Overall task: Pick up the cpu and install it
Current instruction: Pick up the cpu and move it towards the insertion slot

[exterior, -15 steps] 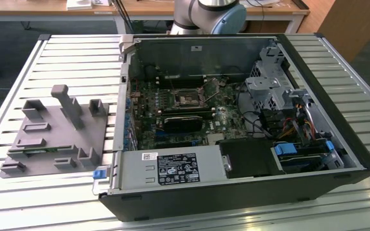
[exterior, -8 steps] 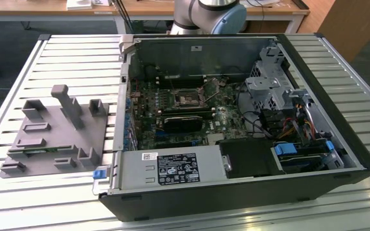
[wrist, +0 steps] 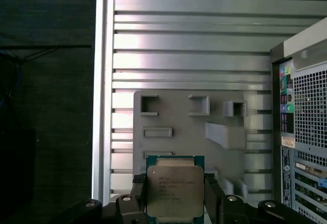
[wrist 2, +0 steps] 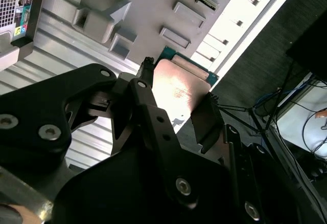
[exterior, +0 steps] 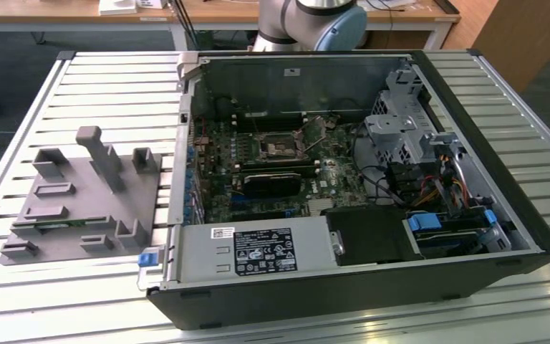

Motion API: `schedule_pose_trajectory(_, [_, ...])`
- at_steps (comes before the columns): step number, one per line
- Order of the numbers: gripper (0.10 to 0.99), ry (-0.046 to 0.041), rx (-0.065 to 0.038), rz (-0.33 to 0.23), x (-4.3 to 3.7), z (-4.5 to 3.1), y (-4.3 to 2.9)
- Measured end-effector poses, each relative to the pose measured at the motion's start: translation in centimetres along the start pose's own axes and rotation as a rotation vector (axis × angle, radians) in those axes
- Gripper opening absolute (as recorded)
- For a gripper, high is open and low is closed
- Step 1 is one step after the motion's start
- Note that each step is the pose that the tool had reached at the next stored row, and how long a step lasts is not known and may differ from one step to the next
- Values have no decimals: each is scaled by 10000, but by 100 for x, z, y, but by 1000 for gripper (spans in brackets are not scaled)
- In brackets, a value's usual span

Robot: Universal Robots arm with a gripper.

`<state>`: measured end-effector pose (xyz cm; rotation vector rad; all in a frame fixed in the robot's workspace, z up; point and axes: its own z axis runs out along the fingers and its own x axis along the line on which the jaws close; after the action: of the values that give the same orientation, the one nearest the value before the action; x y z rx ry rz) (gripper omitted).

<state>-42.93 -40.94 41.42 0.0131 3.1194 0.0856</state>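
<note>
Ribbed metal table [wrist: 194,29] lies below the black gripper [wrist: 174,184], clamped on the flat, square, apparently brushed-silver cpu [wrist: 174,193].

hand [wrist: 174,198]: facing down, held high | fingers [wrist: 138,191]: both clamped on opposite cpu [wrist: 174,180] edges

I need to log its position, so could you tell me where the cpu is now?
In the first wrist view the cpu is clamped in the gripper, with the grey plate behind it and the case to one side.
</note>
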Motion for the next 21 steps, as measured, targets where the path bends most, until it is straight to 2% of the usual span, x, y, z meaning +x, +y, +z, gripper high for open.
schedule_pose_trajectory(11, [545, 1, 0, 0, -134, -19, 2])
schedule_pose_trajectory(21, [545, 2, 0, 1, -215, -20, 3])
